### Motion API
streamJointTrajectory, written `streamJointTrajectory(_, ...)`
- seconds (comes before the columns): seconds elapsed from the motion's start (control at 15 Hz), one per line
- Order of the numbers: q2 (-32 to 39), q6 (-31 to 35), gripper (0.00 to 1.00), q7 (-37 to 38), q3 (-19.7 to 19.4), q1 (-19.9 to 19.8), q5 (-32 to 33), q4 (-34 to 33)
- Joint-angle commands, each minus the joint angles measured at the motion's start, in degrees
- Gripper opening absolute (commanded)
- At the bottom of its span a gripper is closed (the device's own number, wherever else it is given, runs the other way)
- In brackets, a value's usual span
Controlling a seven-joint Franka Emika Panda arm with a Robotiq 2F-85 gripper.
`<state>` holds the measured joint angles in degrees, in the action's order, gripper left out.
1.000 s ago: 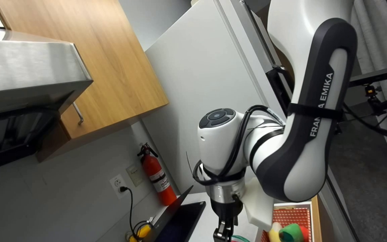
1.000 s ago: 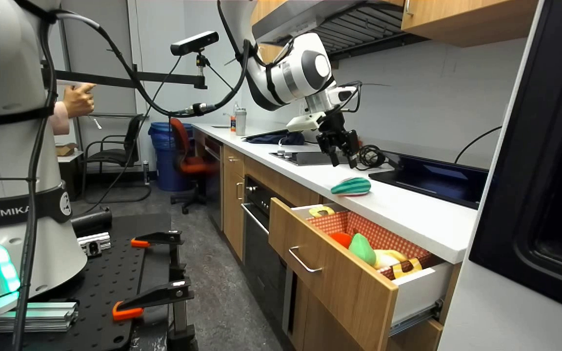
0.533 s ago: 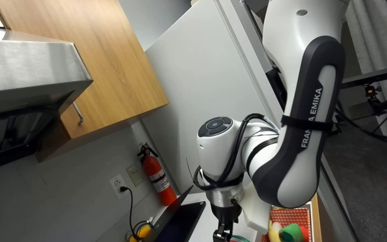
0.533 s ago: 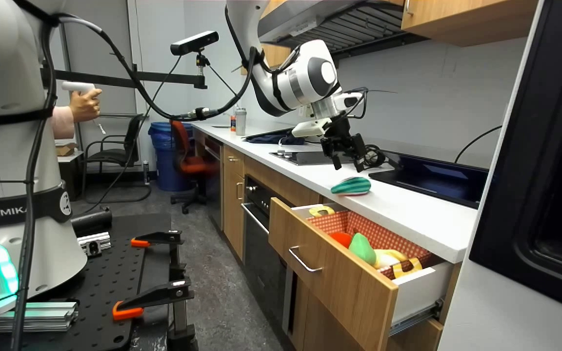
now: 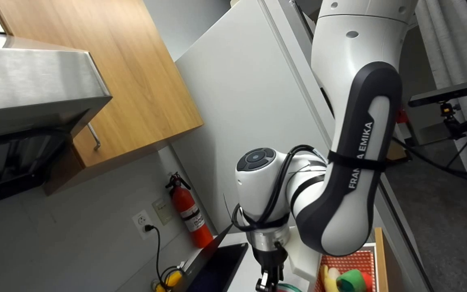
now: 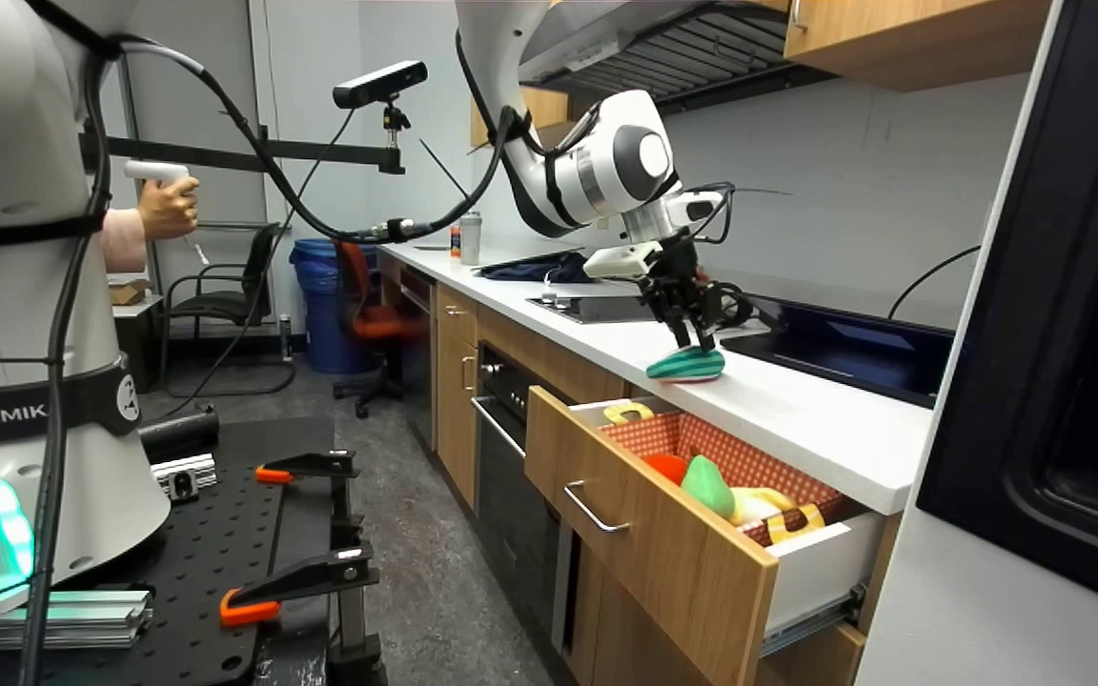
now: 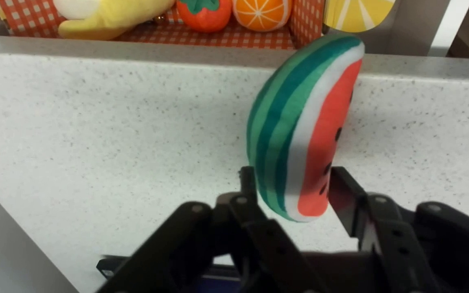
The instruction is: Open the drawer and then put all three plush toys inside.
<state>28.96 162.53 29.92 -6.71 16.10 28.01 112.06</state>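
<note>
The watermelon toy, green-striped on the rind and red on the cut face, lies on the white table near its front edge, just right of centre in the wrist view. The robot's black fingers stick up from the bottom of that frame and stand partly apart, one tip beside the rind and the other beside the red face, around the toy's lower end. They look to be touching it, but I can't tell whether they are squeezing. In an exterior view the arm reaches down from the top of the frame, with the fingers at the toy's upper side.

The drawer stands open in both exterior views, at the lower right of each frame. In its red-checked lining I see a red toy, a green toy and a yellow toy close together; the yellow one also shows at the upper left of the wrist view. A tomato shape and an orange shape sit near the top middle there, and I can't tell whether the tomato is that same red toy.
</note>
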Motion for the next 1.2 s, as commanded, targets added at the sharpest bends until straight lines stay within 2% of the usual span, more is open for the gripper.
streamJointTrajectory(0.0, 1.2, -1.0, 0.2, -3.0, -1.9, 1.4, -3.6, -2.3)
streamJointTrajectory(0.13, 1.3, -1.0, 0.05, -3.2, -2.5, 1.7, -4.1, -2.6)
streamJointTrajectory(0.2, 1.2, -1.0, 0.0, -3.1, -2.8, 1.8, -4.2, -2.5)
streamJointTrajectory(0.47, 0.5, -1.1, 0.0, -2.4, -4.8, 2.7, -3.7, -1.4)
streamJointTrajectory(1.13, -3.2, -4.0, 0.0, 0.7, -14.3, 6.2, 2.0, 9.9)
